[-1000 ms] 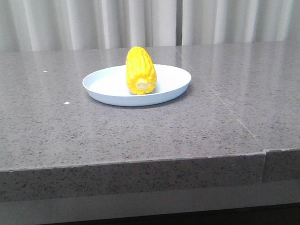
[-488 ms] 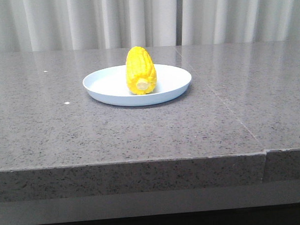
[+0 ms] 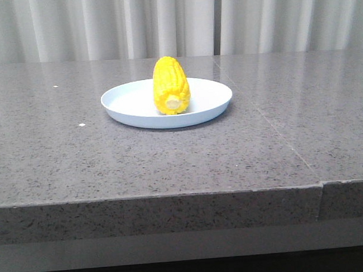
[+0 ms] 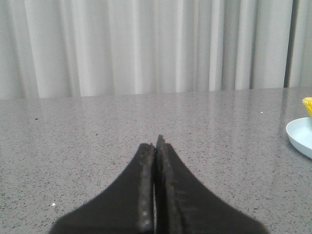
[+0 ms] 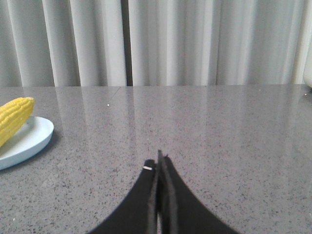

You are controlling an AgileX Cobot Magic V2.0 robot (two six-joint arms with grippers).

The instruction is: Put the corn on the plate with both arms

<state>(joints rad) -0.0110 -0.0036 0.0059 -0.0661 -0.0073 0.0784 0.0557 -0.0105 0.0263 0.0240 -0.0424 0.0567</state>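
Observation:
The yellow corn lies on the pale blue plate at the middle of the table, its pale cut end towards the camera. Neither gripper shows in the front view. In the left wrist view my left gripper is shut and empty, well apart from the plate's rim and a sliver of corn. In the right wrist view my right gripper is shut and empty, apart from the plate and the corn.
The grey speckled stone table has its front edge near the camera and a seam on the right. Grey curtains hang behind. A pale object shows at the right wrist view's edge.

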